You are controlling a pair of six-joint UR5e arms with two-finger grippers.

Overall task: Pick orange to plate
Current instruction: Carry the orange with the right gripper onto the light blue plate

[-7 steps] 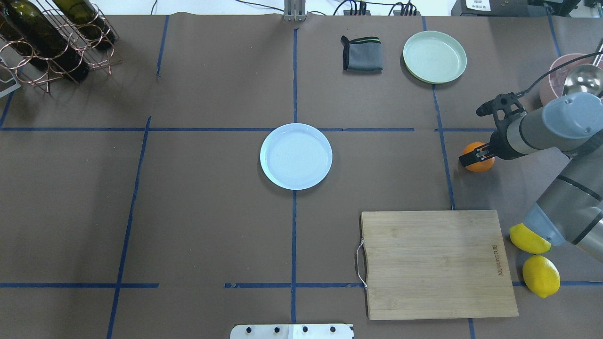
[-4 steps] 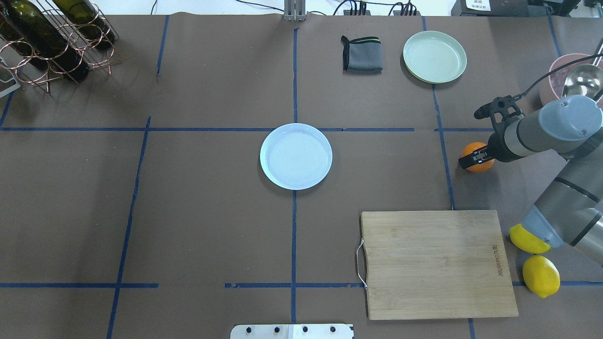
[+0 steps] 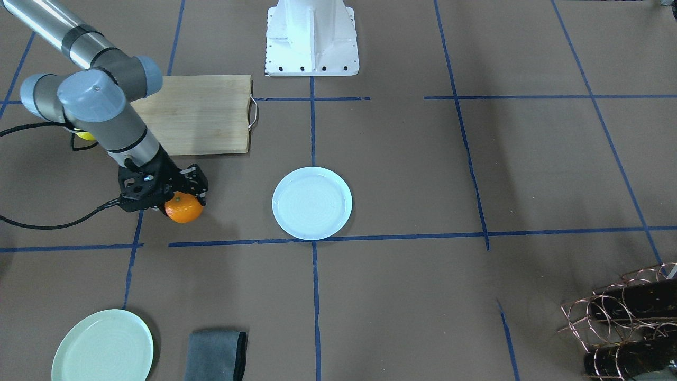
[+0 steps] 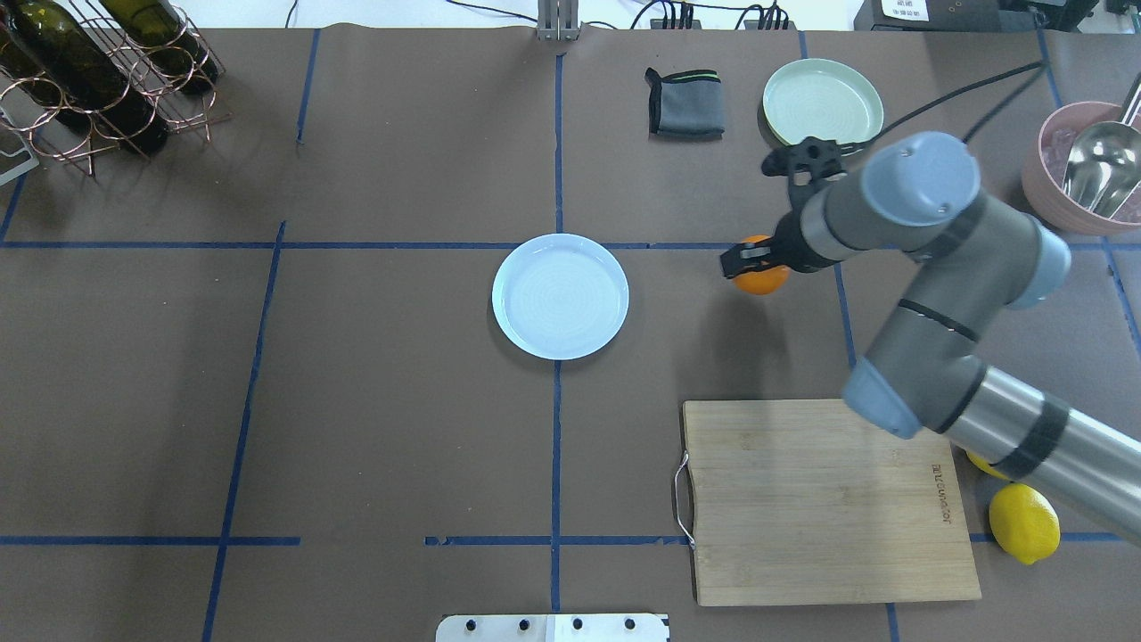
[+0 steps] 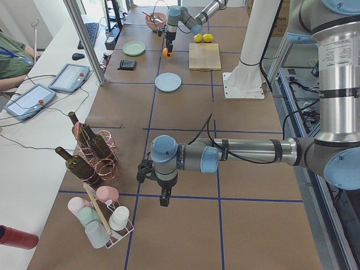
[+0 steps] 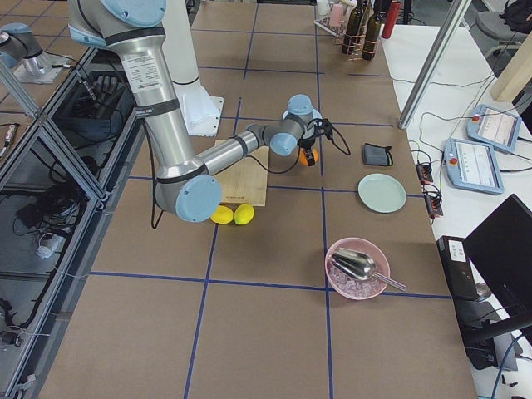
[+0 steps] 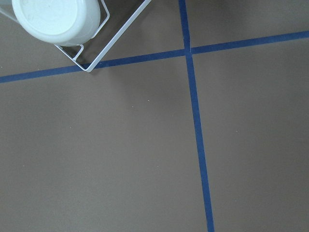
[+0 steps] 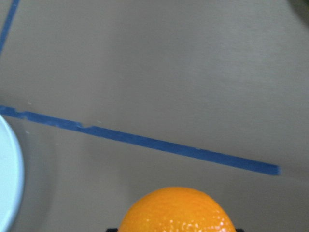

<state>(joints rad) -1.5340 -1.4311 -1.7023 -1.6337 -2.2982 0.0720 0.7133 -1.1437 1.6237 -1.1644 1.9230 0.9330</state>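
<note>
My right gripper is shut on the orange, a small bright orange fruit held just above the table. It hangs to the right of the plate, with bare table between them. The front-facing view shows the orange under the black fingers, left of the plate. In the right wrist view the orange fills the bottom middle and the plate's rim shows at the left edge. My left gripper hovers far off near a cup rack; I cannot tell whether it is open.
A mint-green plate and a folded grey cloth lie at the back right. A wooden cutting board sits front right with a lemon beside it. A pink bowl with a scoop is far right, a wine rack back left.
My right arm has lifted the orange off the table and carried it left, across the blue tape line, towards the plate.
</note>
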